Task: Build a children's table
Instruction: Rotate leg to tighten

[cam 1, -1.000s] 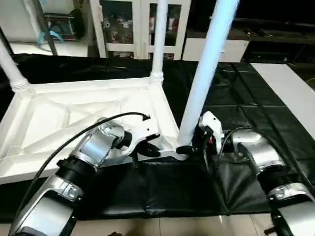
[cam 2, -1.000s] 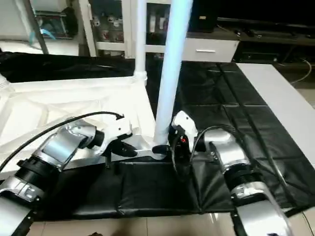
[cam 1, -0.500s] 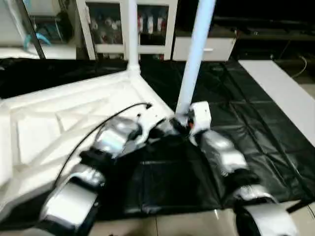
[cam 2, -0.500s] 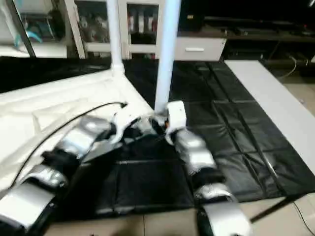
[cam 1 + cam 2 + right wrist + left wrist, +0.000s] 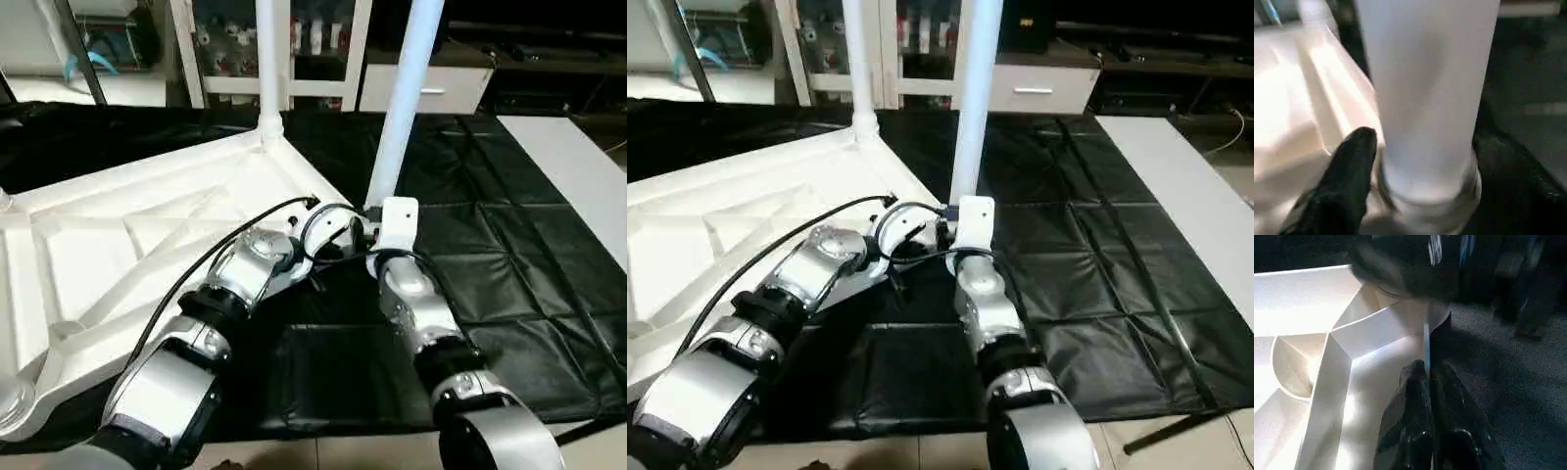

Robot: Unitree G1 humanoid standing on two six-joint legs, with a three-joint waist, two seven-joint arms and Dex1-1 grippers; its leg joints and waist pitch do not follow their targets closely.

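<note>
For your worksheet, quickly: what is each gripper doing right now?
Left gripper: shut on the tabletop's thin rim.
Right gripper: fingers either side of the leg; grip cannot be told.

A work table under a black quilted cover (image 5: 490, 284), stitched into squares, slightly creased, reaching to the near edge above the pale floor (image 5: 1176, 441). Directly on the cover: the white square table top (image 5: 118, 245), flipped ribbed side up, lying toward the left and turned at an angle, one corner pointing toward the middle of the cover. Near left corner of that top seemingly jutting a little beyond the cover's edge, though hard to tell there. On the right, a flat white board (image 5: 578, 186), apparently level with the cover along its far right side. Right half of the cover otherwise bare black fabric.
</note>
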